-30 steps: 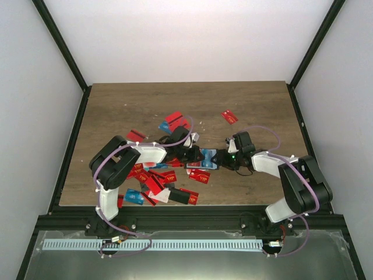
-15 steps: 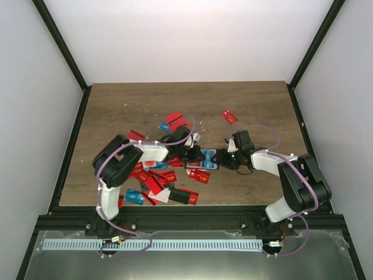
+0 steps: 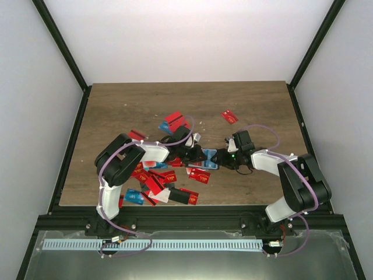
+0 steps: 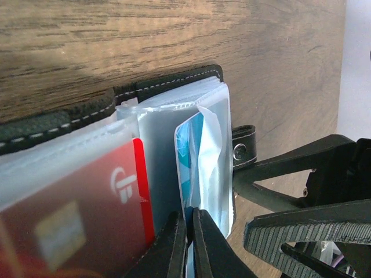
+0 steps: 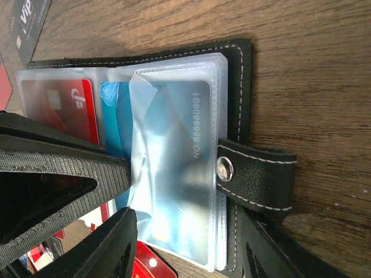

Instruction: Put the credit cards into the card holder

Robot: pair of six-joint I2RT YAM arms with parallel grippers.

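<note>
The black card holder [image 3: 211,158] lies open on the table between my two grippers, its clear sleeves up. In the left wrist view my left gripper [image 4: 189,215] is shut on the edge of a blue card [image 4: 188,150] that stands partly inside a clear sleeve [image 4: 211,174]. A red card [image 4: 87,214] sits in the neighbouring sleeve. My right gripper [image 5: 185,223] is open, its fingers straddling the holder's right-hand sleeves [image 5: 179,174] beside the snap strap [image 5: 255,174]. Many red and a few blue credit cards [image 3: 154,181] lie loose to the left.
More red cards [image 3: 175,121] lie behind the left arm, and one red card [image 3: 229,116] lies alone at the back right. A dark flat object [image 3: 182,196] and a blue card [image 3: 133,196] lie near the front edge. Black frame rails border the table.
My left gripper has shifted slightly right with the blue card, closer into the holder. The right arm has barely moved.
</note>
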